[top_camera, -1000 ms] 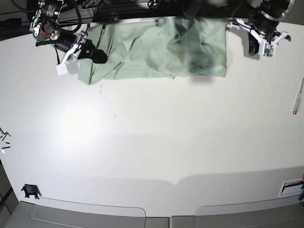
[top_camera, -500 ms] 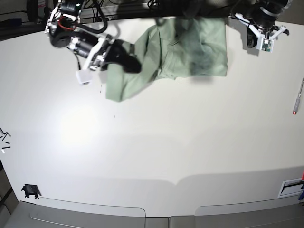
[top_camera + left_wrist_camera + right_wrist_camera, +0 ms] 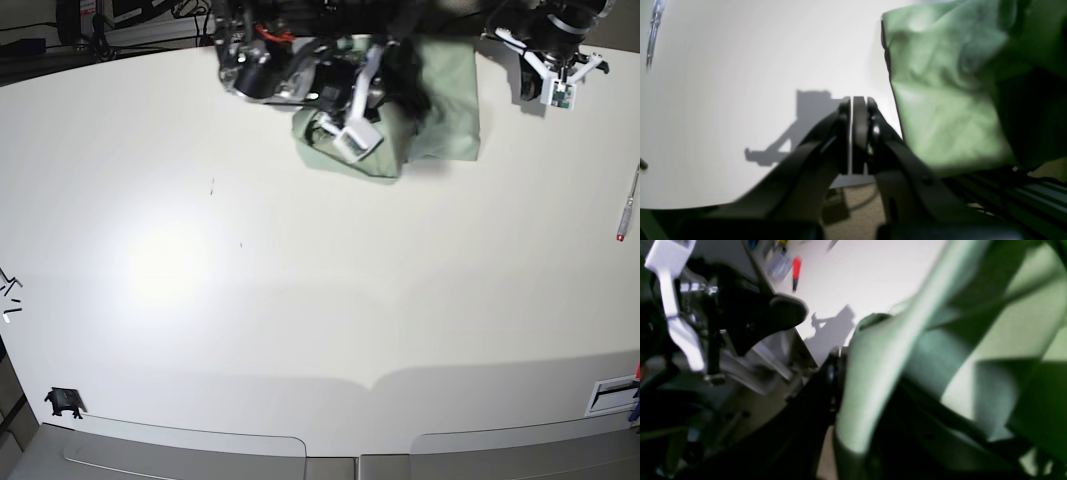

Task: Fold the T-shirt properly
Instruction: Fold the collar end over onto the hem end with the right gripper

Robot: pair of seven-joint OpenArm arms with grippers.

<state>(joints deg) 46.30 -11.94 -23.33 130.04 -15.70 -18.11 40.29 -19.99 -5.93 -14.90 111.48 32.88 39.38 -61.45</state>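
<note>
The pale mint-green T-shirt (image 3: 450,100) lies bunched at the table's far edge, its left part pulled over onto its right part. My right gripper (image 3: 392,95) hangs over the shirt's middle. In the right wrist view the right gripper (image 3: 853,373) is shut on a thick fold of the T-shirt (image 3: 940,350), which drapes away to the right. My left gripper (image 3: 535,85) sits just right of the shirt, apart from it. In the left wrist view the left gripper (image 3: 853,100) has its fingers pressed together with nothing between them, and the T-shirt's edge (image 3: 940,100) lies to its right.
A red-handled screwdriver (image 3: 628,205) lies near the right table edge, also visible in the left wrist view as a screwdriver (image 3: 653,30). A small black object (image 3: 62,402) sits at the front left. Dark rails and cables run behind the table's far edge.
My right gripper has swept rightward across the table with the shirt's left edge, laying that half over the right half. The left gripper has hardly moved.
</note>
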